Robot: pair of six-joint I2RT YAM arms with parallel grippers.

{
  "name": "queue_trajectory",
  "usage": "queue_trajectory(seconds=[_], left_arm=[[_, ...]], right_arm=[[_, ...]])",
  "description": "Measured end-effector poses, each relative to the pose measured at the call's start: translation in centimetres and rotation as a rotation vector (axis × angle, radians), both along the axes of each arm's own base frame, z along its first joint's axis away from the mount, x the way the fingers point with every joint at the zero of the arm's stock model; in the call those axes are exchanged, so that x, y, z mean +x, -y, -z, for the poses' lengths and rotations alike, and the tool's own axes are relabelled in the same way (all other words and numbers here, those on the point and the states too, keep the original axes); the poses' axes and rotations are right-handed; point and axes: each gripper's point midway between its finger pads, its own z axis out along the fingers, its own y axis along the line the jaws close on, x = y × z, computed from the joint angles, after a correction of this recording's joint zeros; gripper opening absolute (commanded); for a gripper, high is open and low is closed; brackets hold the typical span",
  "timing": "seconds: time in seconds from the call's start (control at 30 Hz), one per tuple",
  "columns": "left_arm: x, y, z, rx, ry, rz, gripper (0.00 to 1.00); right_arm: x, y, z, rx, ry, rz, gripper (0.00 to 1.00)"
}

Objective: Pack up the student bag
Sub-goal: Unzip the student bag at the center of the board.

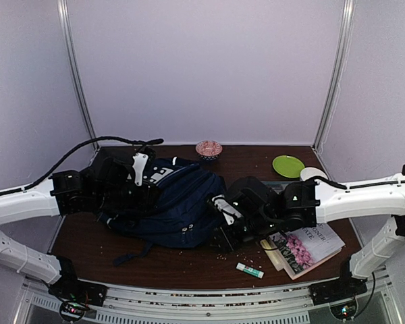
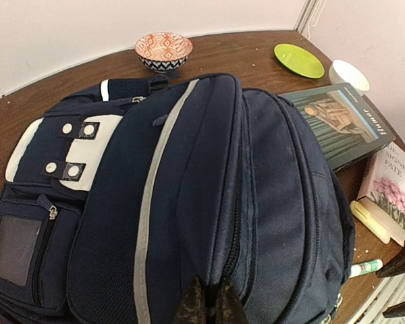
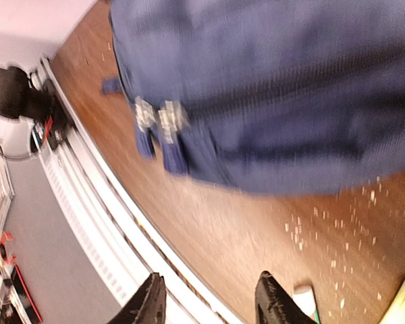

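The student bag [image 1: 169, 202] lies on its back in the middle of the brown table, navy blue with a grey stripe and white buckle patches [image 2: 74, 145]. In the left wrist view it fills the frame, zippers closed. My left gripper [image 2: 206, 305] is shut on a fold of the bag's fabric beside a zipper seam, near the middle of the bag. My right gripper [image 3: 212, 298] is open and holds nothing. It hangs over the bare table near the front edge, just in front of the bag's right end [image 1: 224, 233]. Two zipper pulls [image 3: 158, 121] hang from the bag [image 3: 270, 88] ahead of it.
A patterned bowl [image 2: 163, 50], a green plate [image 2: 298, 59] and a white cup [image 2: 349, 74] stand at the back. To the right of the bag lie a dark book [image 2: 341, 121], a flowered book [image 1: 304, 246], a yellow marker [image 2: 370, 221] and a glue stick [image 1: 250, 271]. Crumbs dot the table.
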Motion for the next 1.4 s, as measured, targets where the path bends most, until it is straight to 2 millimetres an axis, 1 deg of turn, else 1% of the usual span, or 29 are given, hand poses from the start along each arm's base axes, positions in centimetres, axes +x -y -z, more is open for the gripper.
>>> queue_trajectory(seconds=[0.07, 0.1, 0.17, 0.23, 0.27, 0.37, 0.43, 0.57, 0.7, 0.83, 1.0, 1.17, 1.4], left_arm=[[0.0, 0.0, 0.0, 0.001, 0.000, 0.000, 0.00], [0.0, 0.1, 0.0, 0.000, -0.001, 0.000, 0.00], [0.1, 0.1, -0.1, 0.002, -0.001, 0.000, 0.00], [0.1, 0.1, -0.2, 0.003, -0.001, 0.000, 0.00], [0.1, 0.1, -0.2, 0.003, -0.001, -0.001, 0.00], [0.1, 0.1, -0.2, 0.005, -0.002, -0.001, 0.00], [0.1, 0.1, -0.4, 0.008, -0.004, -0.001, 0.00], [0.2, 0.1, -0.7, 0.007, -0.002, -0.003, 0.00], [0.2, 0.2, -0.8, 0.009, -0.002, -0.002, 0.00], [0.2, 0.2, -0.8, 0.013, 0.000, 0.001, 0.00], [0.2, 0.2, -0.7, 0.014, 0.000, 0.001, 0.00], [0.3, 0.3, -0.7, 0.017, -0.003, 0.002, 0.00], [0.4, 0.5, -0.9, 0.014, -0.001, 0.002, 0.00]], right_arm=[[-0.4, 0.7, 0.4, -0.020, -0.002, -0.006, 0.48], [-0.4, 1.0, 0.2, -0.022, 0.006, -0.003, 0.48], [0.0, 1.2, -0.8, -0.004, 0.031, 0.014, 0.47], [0.8, 0.8, -2.4, 0.028, 0.060, 0.034, 0.46], [1.2, 0.2, -3.5, 0.058, 0.079, 0.044, 0.45], [2.2, -1.1, -5.0, 0.116, 0.111, 0.072, 0.43], [2.6, -1.7, -4.8, 0.127, 0.116, 0.088, 0.44], [2.9, -2.7, -3.1, 0.113, 0.124, 0.105, 0.50], [2.3, -3.6, -1.5, 0.069, 0.135, 0.094, 0.50], [2.3, -4.2, -0.5, 0.040, 0.154, 0.098, 0.49], [2.9, -4.3, -0.7, 0.015, 0.202, 0.129, 0.48], [3.6, -5.0, -1.3, -0.021, 0.275, 0.155, 0.44], [3.5, -5.1, -1.1, -0.073, 0.330, 0.155, 0.43]])
